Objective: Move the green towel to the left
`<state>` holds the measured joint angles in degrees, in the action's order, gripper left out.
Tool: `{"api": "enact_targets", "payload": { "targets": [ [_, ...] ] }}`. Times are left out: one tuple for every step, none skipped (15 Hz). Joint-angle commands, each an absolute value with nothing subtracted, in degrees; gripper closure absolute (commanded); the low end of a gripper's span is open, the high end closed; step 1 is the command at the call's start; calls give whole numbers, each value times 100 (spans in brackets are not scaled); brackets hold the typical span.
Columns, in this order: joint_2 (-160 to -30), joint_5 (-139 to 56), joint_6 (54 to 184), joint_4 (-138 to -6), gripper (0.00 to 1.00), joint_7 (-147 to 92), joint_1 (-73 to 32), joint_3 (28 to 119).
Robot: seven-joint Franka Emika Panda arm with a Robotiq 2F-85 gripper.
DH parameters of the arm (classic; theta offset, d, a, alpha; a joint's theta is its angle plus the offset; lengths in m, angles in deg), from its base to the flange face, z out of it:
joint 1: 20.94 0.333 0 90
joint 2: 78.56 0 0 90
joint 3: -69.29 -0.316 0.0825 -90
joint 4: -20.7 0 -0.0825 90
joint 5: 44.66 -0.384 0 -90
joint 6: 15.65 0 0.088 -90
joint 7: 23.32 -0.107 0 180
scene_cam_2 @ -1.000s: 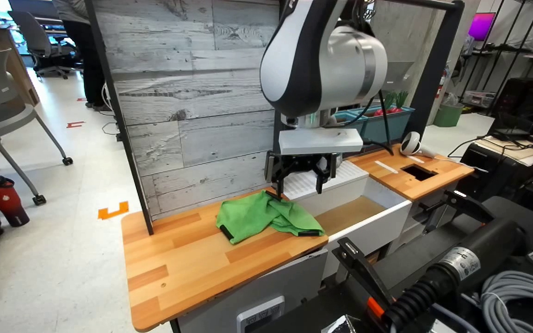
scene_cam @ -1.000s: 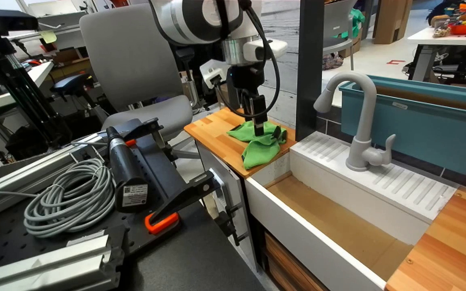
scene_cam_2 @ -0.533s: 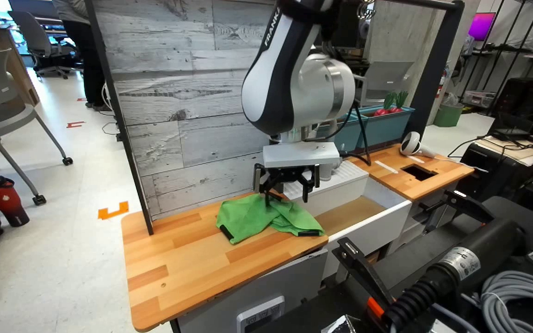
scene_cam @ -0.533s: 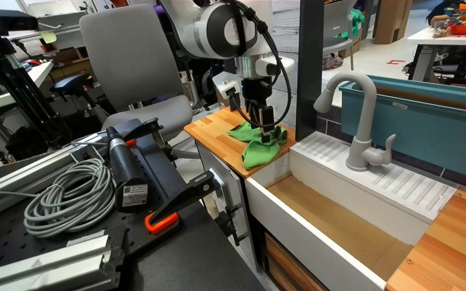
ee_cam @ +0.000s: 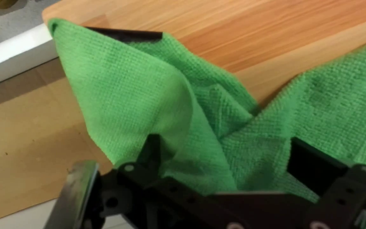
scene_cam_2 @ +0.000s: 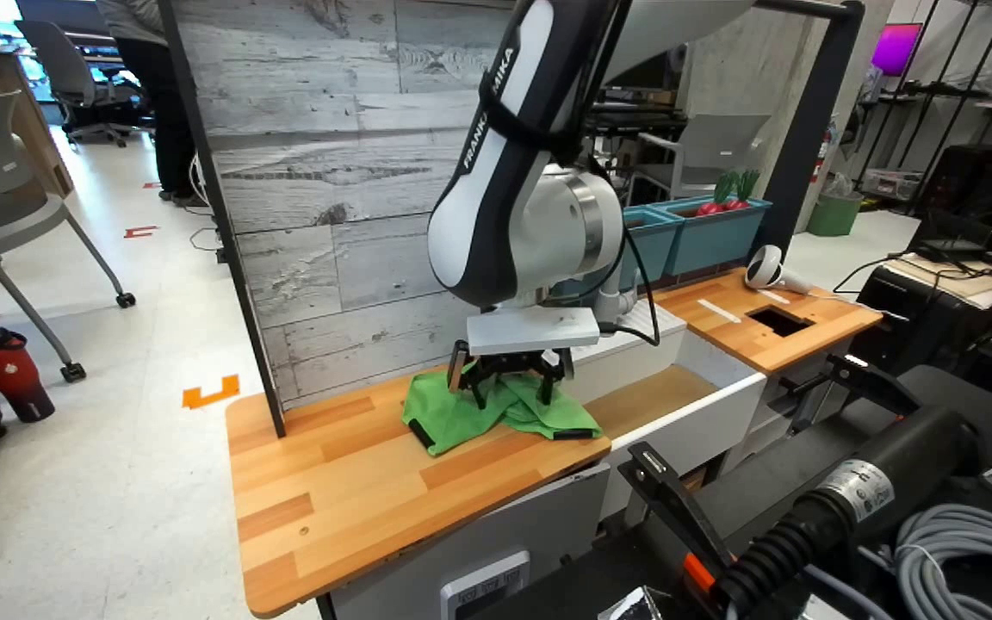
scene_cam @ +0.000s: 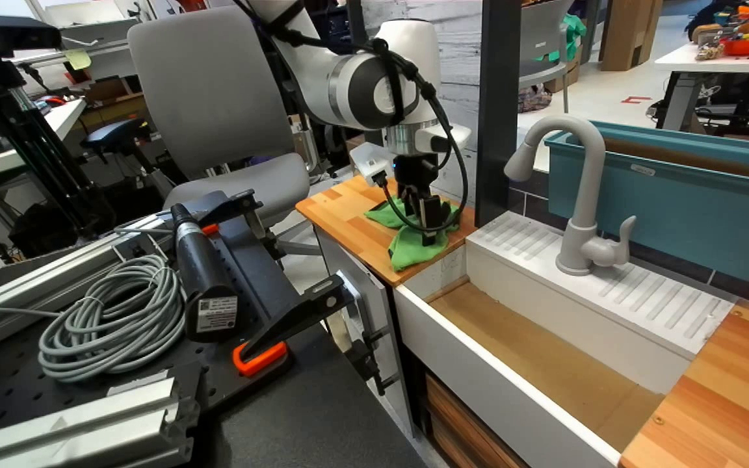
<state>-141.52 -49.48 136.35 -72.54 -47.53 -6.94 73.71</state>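
The green towel lies crumpled on the wooden counter, beside the sink, in both exterior views. It has dark strips at its edges. In the wrist view the towel fills most of the picture, with a raised fold between the fingers. My gripper is open and points down at the middle of the towel. In the wrist view the gripper's two black fingers stand wide apart, with towel cloth between and beyond them. The fingertips are at or just above the cloth; whether they touch it I cannot tell.
The wooden counter extends away from the sink. A grey wood-pattern panel stands along the counter's back edge. A dark post, a grey faucet and a teal planter stand near the sink.
My gripper has come down onto the towel area and shifted over its middle, away from the sink in an exterior view. It has stayed open. The towel has hardly moved.
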Motion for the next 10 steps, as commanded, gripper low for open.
{"api": "enact_targets", "payload": {
  "targets": [
    [-14577,-4939,13444,-6770,0,-4771,-581,7298],
    [-14632,-4919,13442,-6734,0,-4780,-526,7296],
    [-14697,-4894,13442,-6701,0,-4764,-461,7277],
    [-14752,-4868,13441,-6681,0,-4759,-384,7268],
    [-14793,-4842,13448,-6654,0,-4768,-291,7272],
    [-14806,-4820,13471,-6637,0,-4770,-204,7275],
    [-14812,-4793,13468,-6629,0,-4789,-95,7285],
    [-14827,-4773,13467,-6600,0,-4800,-6,7286],
    [-14836,-4751,13454,-6571,0,-4817,98,7281],
    [-14852,-4722,13443,-6531,0,-4828,193,7284]
  ]
}}
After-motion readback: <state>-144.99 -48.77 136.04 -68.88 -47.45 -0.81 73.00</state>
